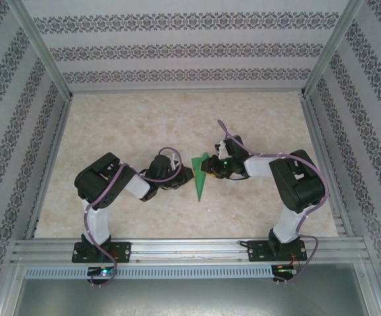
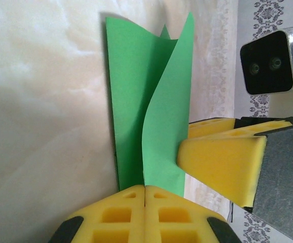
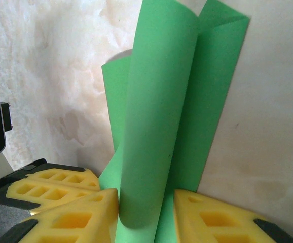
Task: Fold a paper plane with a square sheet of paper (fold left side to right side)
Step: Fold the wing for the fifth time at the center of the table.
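The green square sheet of paper (image 1: pixel 202 181) lies mid-table, folded into a narrow shape whose point faces the near edge. One flap (image 2: pixel 167 111) curls up off the lower layer (image 2: pixel 129 91). My left gripper (image 2: pixel 145 188) is shut, and the flap's edge runs into the seam between its fingers. It comes at the sheet from the left (image 1: pixel 190 176). My right gripper (image 3: pixel 145 197) is open, its fingers on either side of the curled flap (image 3: pixel 156 126). It stands at the sheet's right side (image 1: pixel 212 170), with one finger (image 2: pixel 222 162) pressing against the flap.
The beige marbled table (image 1: pixel 144 125) is bare around the sheet. Metal frame posts and patterned walls (image 1: pixel 190 46) enclose it. The right wrist camera (image 2: pixel 270 61) hangs close to my left gripper. The two grippers nearly touch over the sheet.
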{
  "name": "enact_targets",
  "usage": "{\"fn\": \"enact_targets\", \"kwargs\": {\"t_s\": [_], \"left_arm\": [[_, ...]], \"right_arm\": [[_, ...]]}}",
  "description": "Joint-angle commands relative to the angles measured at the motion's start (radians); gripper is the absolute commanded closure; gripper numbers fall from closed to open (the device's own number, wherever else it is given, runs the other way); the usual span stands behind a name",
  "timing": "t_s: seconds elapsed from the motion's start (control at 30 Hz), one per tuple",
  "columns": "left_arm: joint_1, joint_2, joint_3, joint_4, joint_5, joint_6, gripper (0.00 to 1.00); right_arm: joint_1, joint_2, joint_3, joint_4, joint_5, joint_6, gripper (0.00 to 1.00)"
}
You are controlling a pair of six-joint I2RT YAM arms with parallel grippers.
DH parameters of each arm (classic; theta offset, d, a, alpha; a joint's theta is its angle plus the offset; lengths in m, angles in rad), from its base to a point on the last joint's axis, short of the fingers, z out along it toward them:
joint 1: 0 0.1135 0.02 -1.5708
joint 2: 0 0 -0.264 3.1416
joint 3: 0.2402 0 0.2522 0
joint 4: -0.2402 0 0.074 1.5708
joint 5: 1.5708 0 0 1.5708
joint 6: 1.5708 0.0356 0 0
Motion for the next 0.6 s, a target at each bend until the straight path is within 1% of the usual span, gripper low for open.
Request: {"fn": "enact_targets", "kwargs": {"t_s": [0.0, 0.57], "left_arm": [[0.006, -0.016, -0.016, -0.069, -0.023, 0.044, 0.98], [0.004, 0.050, 0.023, -0.096, -0.042, 0.071, 0.98]], "right_arm": [[0.037, 0.073, -0.006, 0.000, 0.064, -0.042, 0.64], [0.027, 0.027, -0.040, 0.102, 0.013, -0.001, 0.66]]}}
